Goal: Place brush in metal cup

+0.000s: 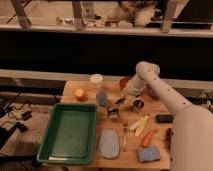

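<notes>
A small dark brush point(114, 113) shows against the wooden table point(85, 86), just right of the green tray. The metal cup point(138, 104), small and shiny with dark sides, stands to the right of the brush. My gripper point(121, 101) hangs from the white arm point(160, 92), which reaches in from the lower right. The gripper is just above and to the right of the brush, between the pale blue cup point(102, 98) and the metal cup. I cannot tell whether it touches the brush.
A green tray point(70, 132) fills the table's left front. A white cup point(96, 79), an orange point(79, 94) and a red bowl point(124, 82) stand at the back. A grey-blue cloth point(107, 143), a utensil point(124, 136), a carrot point(148, 136) and a blue sponge point(149, 154) lie in front.
</notes>
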### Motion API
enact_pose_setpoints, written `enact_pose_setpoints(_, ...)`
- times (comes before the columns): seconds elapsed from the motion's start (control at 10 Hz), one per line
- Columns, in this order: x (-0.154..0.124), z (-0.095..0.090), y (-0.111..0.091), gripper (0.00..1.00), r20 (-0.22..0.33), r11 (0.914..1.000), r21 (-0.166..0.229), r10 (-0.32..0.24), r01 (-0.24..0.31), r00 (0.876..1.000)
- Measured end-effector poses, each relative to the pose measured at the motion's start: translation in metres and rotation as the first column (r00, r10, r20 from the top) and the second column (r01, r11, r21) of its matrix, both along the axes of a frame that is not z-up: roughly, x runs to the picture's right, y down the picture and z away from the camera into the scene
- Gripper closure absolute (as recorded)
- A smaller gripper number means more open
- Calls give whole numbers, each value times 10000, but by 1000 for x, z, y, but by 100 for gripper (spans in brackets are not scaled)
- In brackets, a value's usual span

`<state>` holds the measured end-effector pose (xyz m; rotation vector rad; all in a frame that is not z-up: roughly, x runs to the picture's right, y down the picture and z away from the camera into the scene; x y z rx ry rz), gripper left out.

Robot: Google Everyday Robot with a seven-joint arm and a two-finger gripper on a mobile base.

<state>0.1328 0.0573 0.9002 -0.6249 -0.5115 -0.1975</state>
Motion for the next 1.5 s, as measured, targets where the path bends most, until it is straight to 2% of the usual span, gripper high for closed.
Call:
enact_pose_setpoints(0.3, -4, -13, -6, 97, 69, 9995, 310, 16, -18, 10000)
enact_pose_setpoints(0.6, 7, -33, -20, 97, -154, 9958, 819, 415, -401, 9990)
enact_pose_setpoints(0.9, 37, -50, -32, 97, -541, 9855, 1333, 1128, -1048, 9921)
enact_pose_setpoints(1.1, 64, -62, -42, 97, -759, 9737, 1665, 1701, -1557, 9825)
enact_pose_setpoints(1.3, 96, -74, -49, 97, -1064, 9568, 1970, 2377, -2139, 9655)
enact_pose_setpoints(1.5, 115, -79, -52, 97, -1281, 9430, 2150, 2850, -2539, 9499)
